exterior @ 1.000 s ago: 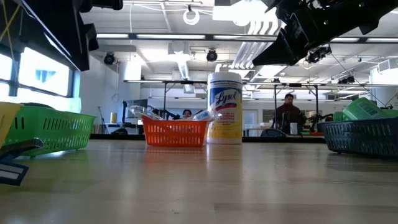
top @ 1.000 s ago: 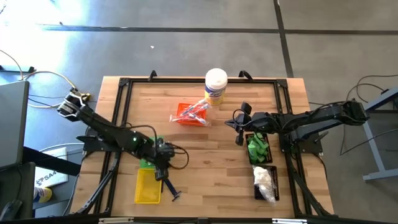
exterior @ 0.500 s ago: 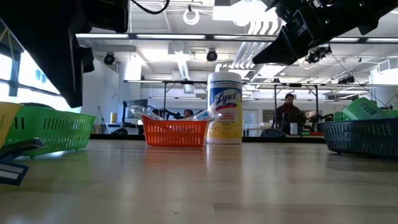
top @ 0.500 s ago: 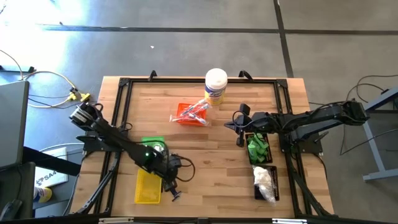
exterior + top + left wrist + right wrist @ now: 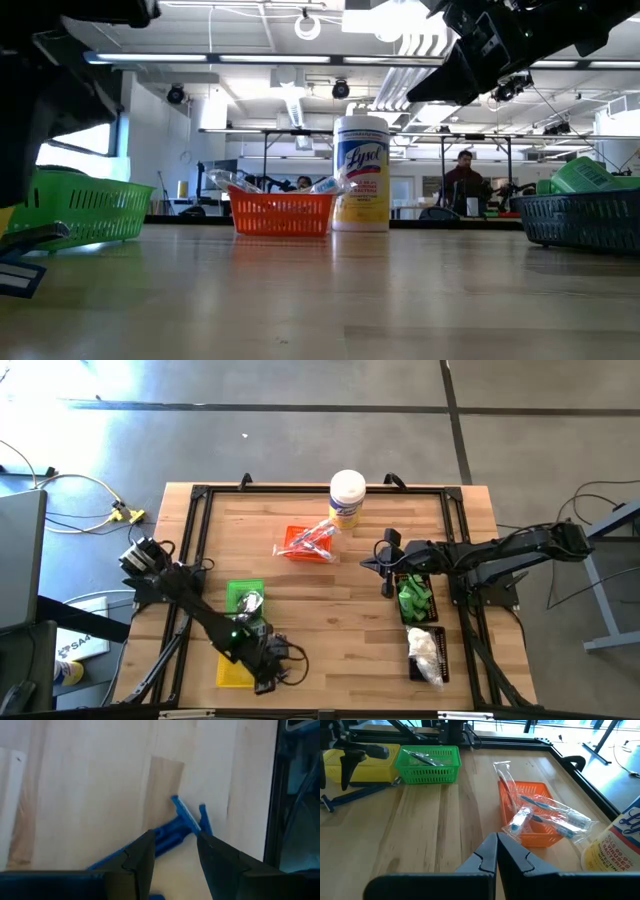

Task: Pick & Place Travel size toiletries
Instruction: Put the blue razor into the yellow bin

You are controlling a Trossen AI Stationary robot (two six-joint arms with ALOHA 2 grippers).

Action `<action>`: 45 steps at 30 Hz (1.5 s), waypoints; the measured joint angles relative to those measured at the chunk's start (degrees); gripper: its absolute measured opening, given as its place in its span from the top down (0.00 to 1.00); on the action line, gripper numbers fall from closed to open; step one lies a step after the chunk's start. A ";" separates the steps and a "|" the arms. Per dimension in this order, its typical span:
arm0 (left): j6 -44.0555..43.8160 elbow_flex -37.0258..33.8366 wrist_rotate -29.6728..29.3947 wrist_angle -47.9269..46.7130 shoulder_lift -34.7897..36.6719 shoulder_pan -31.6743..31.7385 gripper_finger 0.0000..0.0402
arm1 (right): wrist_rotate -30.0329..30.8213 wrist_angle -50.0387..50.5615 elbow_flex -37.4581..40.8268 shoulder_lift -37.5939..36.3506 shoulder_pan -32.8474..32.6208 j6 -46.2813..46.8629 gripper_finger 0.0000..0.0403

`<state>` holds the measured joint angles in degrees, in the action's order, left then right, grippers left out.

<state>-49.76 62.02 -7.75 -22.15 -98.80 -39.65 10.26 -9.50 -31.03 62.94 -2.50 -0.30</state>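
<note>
A blue razor (image 5: 176,822) lies flat on the wood near the table's front edge, left of centre. My left gripper (image 5: 175,842) is open just above it, one finger on each side of the handle, touching nothing; in the high view it (image 5: 272,673) hides most of the razor. In the right wrist view the razor (image 5: 355,794) shows beside the yellow tray. My right gripper (image 5: 496,851) is shut and empty, held above the table beside the black tray (image 5: 430,582) of green bottles (image 5: 413,598).
An orange tray (image 5: 292,538) holds clear-wrapped toothbrushes (image 5: 540,812). A green tray (image 5: 236,592) and a yellow tray (image 5: 232,665) stand beside my left arm. A white canister (image 5: 347,495) stands at the back. White fluffy bits in a bag (image 5: 425,650) lie in the right-hand tray. Bare wood fills the middle.
My left gripper has swung from beside the green tray toward the table's near edge, past the yellow tray, and has come down over the blue razor, its fingers keeping the same gap. The razor has stayed where it was.
</note>
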 joint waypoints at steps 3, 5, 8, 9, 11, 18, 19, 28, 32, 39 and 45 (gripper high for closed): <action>1.08 0.00 0.09 -0.31 -0.76 -0.33 0.64 | 0.00 -0.19 0.00 0.00 0.00 0.04 0.99; 2.20 0.00 0.04 -0.27 -0.81 -0.14 0.64 | -0.02 -0.19 0.00 0.00 0.00 0.25 0.99; 3.04 0.00 -0.26 -0.19 -0.79 -0.07 0.64 | -0.03 -0.17 0.00 0.00 0.00 0.66 0.99; 3.06 0.00 -0.32 -0.05 -0.79 -0.09 0.64 | -0.13 -0.17 0.00 0.00 0.00 0.66 0.99; 3.04 0.00 0.08 0.72 -0.79 -0.11 0.64 | -0.23 -0.17 0.00 0.00 0.00 0.68 0.99; 3.45 0.00 1.79 2.78 -0.79 -0.14 0.64 | -1.29 -0.15 0.00 0.00 0.00 0.64 0.99; 3.45 0.00 2.62 2.77 -0.79 -0.11 0.64 | -2.02 -0.15 0.00 0.00 0.00 0.63 0.99; 2.56 0.00 5.40 2.73 -0.79 -0.11 0.79 | -4.87 -0.13 0.00 0.00 -0.02 0.54 0.99; 1.03 0.00 5.31 2.73 -0.79 -0.09 0.92 | -4.83 -0.13 0.00 0.00 0.00 0.46 0.99; -16.89 0.00 8.50 2.26 -0.79 1.63 0.99 | -4.61 -0.12 0.00 0.00 0.00 0.06 0.99; -16.91 -0.02 10.17 0.92 -2.31 2.60 1.00 | -4.57 0.20 0.00 0.00 0.00 0.02 0.99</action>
<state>-66.67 62.00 2.43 -21.23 -101.11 -37.06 5.69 -9.30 -31.03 62.94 -2.50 -0.27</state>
